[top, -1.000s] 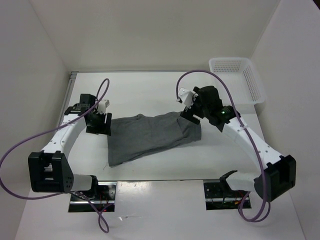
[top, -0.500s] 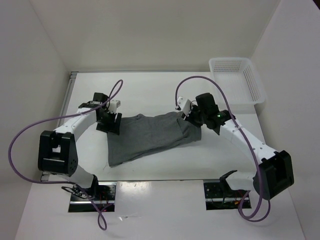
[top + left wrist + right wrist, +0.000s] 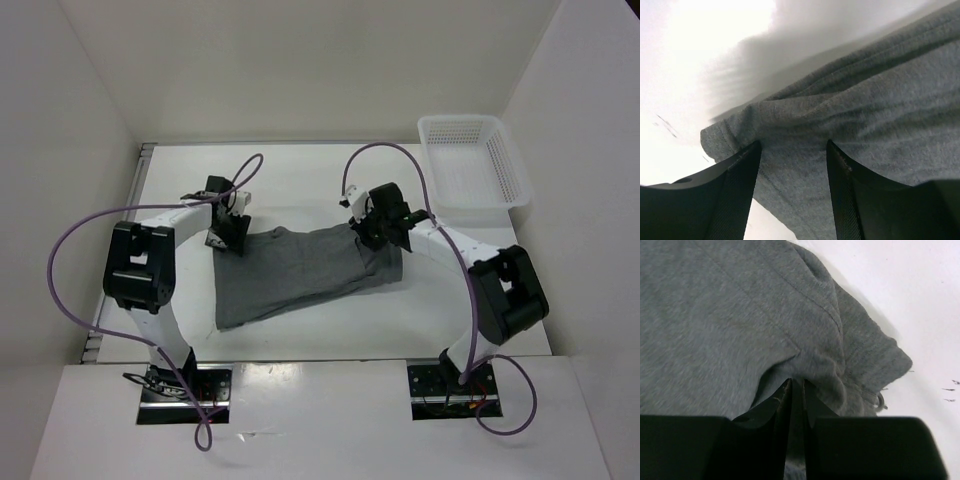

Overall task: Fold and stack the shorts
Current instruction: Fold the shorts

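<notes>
The grey shorts lie spread flat in the middle of the white table. My left gripper is at their far left corner. In the left wrist view its jaws stand open, straddling the hem, with grey fabric between the two black fingers. My right gripper is at the far right corner, by the waistband. In the right wrist view it is shut on a raised fold of the shorts, with a loop of drawstring just to the right.
A white mesh basket stands at the back right corner of the table. White walls close in the left, back and right sides. Purple cables arch above both arms.
Both arms have swung inward onto the shorts' far corners. The right gripper went from wide open to shut on the fabric. The left jaws narrowed slightly over the hem.
</notes>
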Motion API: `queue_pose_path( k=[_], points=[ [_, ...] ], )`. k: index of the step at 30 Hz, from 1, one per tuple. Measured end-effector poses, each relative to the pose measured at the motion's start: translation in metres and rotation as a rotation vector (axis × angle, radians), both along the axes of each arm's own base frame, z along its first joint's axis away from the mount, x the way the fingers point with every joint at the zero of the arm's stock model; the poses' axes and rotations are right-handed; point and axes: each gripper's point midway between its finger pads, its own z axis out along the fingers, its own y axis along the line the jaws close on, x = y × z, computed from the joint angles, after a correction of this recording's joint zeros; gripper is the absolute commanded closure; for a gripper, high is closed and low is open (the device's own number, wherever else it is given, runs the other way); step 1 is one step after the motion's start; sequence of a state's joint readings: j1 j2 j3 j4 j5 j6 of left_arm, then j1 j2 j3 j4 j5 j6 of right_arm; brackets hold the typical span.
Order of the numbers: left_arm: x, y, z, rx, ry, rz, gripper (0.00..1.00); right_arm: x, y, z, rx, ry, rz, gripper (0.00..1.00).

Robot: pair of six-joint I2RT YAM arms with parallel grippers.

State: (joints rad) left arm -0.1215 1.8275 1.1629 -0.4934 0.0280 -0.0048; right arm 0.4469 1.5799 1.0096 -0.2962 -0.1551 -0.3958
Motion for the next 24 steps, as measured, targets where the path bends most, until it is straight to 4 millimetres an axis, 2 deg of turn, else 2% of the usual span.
queue_pose_path(
  k=[3, 10, 15, 19, 20, 23, 24],
  points=[
    [0.013, 0.004, 0.000, 0.018, -0.004, 0.013, 0.37, 0.005, 0.000, -0.016, -0.003, 0.028, -0.047, 0.82],
    [0.057, 0.018, 0.002, 0.021, -0.059, 0.058, 0.37, 0.024, -0.006, -0.052, -0.039, 0.057, -0.174, 0.82],
    [0.095, 0.020, 0.004, 0.037, -0.115, 0.068, 0.37, 0.066, 0.000, -0.047, -0.041, -0.015, -0.259, 0.82],
    [0.122, 0.024, 0.008, 0.060, -0.168, 0.083, 0.33, 0.100, 0.008, -0.035, -0.027, -0.080, -0.300, 0.65],
    [0.126, 0.025, 0.010, 0.066, -0.178, 0.087, 0.31, 0.105, 0.011, -0.030, -0.018, -0.091, -0.297, 0.57],
    [0.128, 0.027, 0.012, 0.071, -0.186, 0.092, 0.29, 0.118, 0.022, -0.009, 0.032, -0.122, -0.291, 0.49],
    [0.128, 0.026, 0.013, 0.071, -0.189, 0.091, 0.27, 0.121, 0.025, -0.002, 0.050, -0.133, -0.293, 0.40]
  ],
)
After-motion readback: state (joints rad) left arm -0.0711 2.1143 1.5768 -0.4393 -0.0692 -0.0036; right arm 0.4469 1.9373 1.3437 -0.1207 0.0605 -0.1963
